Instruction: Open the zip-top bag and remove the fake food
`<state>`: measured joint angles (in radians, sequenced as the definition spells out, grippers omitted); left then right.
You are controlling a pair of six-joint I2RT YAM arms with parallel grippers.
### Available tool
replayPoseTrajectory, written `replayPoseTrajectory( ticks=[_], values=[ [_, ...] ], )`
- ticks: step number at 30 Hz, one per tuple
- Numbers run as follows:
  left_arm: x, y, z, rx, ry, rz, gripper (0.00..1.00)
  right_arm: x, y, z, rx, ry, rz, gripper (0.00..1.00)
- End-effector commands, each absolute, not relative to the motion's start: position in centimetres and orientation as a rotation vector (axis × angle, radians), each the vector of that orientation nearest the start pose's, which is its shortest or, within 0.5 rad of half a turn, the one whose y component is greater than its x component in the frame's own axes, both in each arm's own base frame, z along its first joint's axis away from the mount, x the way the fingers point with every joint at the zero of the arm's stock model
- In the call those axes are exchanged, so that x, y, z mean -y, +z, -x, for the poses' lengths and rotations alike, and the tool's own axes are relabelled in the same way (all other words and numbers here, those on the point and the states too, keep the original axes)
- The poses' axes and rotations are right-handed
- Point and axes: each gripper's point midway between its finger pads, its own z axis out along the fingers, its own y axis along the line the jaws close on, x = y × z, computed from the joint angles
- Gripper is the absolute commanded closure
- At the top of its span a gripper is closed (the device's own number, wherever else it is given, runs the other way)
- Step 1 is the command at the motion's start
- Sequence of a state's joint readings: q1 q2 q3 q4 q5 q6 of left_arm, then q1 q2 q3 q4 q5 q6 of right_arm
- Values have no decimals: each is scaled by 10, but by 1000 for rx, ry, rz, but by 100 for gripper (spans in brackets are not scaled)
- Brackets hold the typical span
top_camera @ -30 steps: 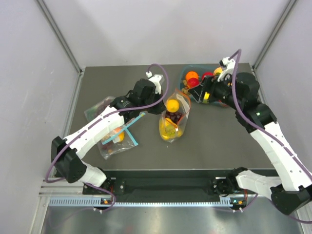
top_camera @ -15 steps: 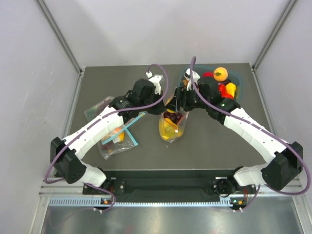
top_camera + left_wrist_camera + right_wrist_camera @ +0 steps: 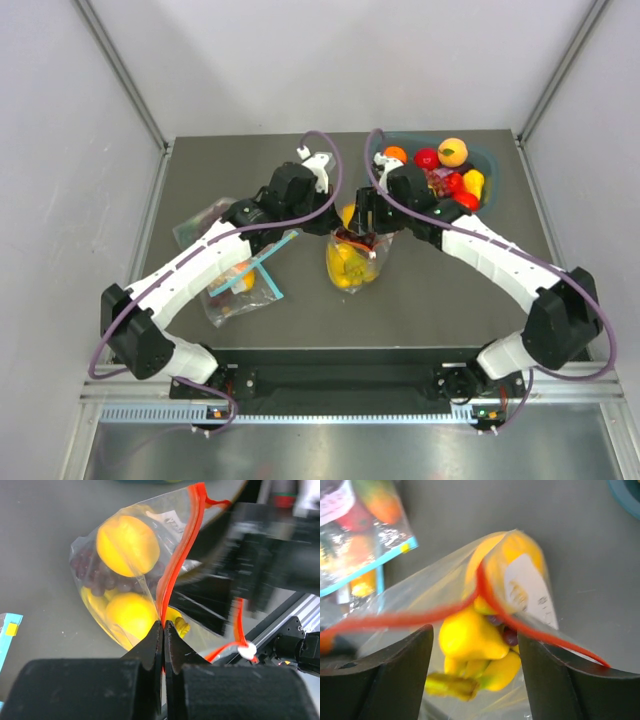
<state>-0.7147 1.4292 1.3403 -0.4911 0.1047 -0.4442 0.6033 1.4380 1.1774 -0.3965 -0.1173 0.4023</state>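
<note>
Closing your open right tool point(image 3: 474, 642) now, you risk snagging bag point(image 3: 120, 580) wall, not fruit point(image 3: 467, 635), and yanking the strip point(image 3: 176, 565) from the tight pinch of your left tool point(image 3: 163, 630).

From my screen the zip-top bag point(image 3: 131, 587) is clear, glossy, crinkly plastic. The fake food point(image 3: 127, 545) inside looks smooth and shiny, and the table point(image 3: 450, 285) is dull matt grey.

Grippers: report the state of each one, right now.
Left gripper: shut on the zip-top bag, pinching its red zip strip.
Right gripper: open, fingers reaching into the bag's mouth, gripping nothing.
</note>
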Motion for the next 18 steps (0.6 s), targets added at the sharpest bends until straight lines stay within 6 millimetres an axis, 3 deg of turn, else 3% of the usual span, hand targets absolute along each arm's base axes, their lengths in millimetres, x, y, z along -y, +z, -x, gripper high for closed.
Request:
replayPoseTrajectory(
  ticks=[1, 10, 14, 18],
  values=[
    [308, 259, -296, -2160, -812, -362, 100, -268, 203, -339, -2219, 590, 303, 30],
    [316, 250, -299, -2180, -845, -407, 100, -285, 204, -364, -2143, 587, 306, 27],
    [319, 247, -301, -2188, -868, -418, 100, -302, 212, -362, -2126, 638, 351, 27],
    [318, 248, -307, -2182, -870, -431, 100, -312, 203, -357, -2157, 649, 390, 27]
  ],
)
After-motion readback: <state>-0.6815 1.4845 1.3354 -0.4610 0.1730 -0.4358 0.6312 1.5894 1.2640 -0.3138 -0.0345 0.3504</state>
